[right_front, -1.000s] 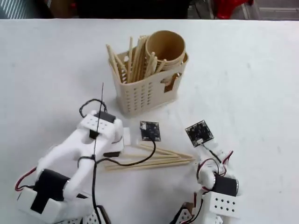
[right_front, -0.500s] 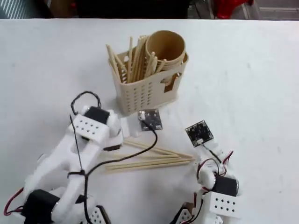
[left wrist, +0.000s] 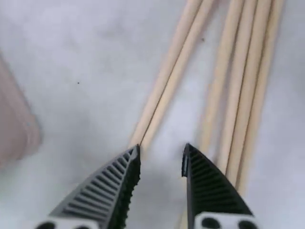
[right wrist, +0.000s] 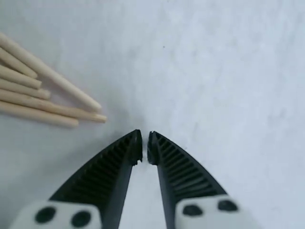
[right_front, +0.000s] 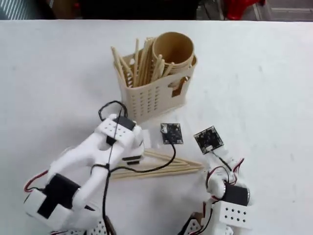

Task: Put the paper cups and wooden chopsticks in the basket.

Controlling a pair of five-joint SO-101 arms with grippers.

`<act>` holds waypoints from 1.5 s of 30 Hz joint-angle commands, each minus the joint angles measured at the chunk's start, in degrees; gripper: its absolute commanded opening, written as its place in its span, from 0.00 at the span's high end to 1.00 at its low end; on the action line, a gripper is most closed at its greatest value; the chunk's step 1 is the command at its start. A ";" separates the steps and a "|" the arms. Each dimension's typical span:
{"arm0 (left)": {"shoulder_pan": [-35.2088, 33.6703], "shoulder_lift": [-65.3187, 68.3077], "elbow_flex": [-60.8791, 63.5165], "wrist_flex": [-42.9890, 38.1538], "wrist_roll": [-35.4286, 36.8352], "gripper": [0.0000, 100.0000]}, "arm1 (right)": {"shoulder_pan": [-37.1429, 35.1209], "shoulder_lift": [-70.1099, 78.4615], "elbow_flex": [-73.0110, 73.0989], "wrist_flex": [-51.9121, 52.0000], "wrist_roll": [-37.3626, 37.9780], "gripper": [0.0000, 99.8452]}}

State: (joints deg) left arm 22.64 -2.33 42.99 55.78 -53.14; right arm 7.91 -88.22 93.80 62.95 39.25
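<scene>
Several loose chopsticks [right_front: 164, 165]: lying flat in a fanned bundle close to the near edge of the desk [right_front: 264, 88], between the two arms. There are five or so by the wrist views; the exact count is uncertain.
Basket [right_front: 154, 95]: upright, about midway across the desk and toward the far edge, apart from the loose bundle.
Paper cups [right_front: 173, 46]: nested in one stack inside the basket, at the end nearer the far right corner.
Stowed chopsticks [right_front: 139, 61]: standing on end in the basket beside the cups, leaning on its wall.
Left claw [left wrist: 161, 151]: spread and pointing down at the loose bundle, tips low over the desk. One pair of sticks runs toward the gap and the others pass beside one tip. Nothing is pinched.
Right claw [right wrist: 144, 139]: pressed nearly together and empty, low over bare desk just beside the ends of the bundle.
Done: cups judged complete; a good share of the chopsticks stowed.
Left to do: the loose bundle is to be lifted and dropped in the basket, likely in more than one trip.
Step in hand: judged to be the left arm lining up for a pinch.
Risk: the sticks lie flat and close together, so a narrow grasp may take one or two and roll the others.
</scene>
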 commanded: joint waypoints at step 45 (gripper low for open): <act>-2.24 10.33 -13.45 2.29 5.10 0.91 | 0.57 0.40 -0.70 -0.84 -0.44 0.96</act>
State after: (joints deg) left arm 21.93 7.34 31.82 57.89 -47.43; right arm 7.82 -88.22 93.80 62.95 39.25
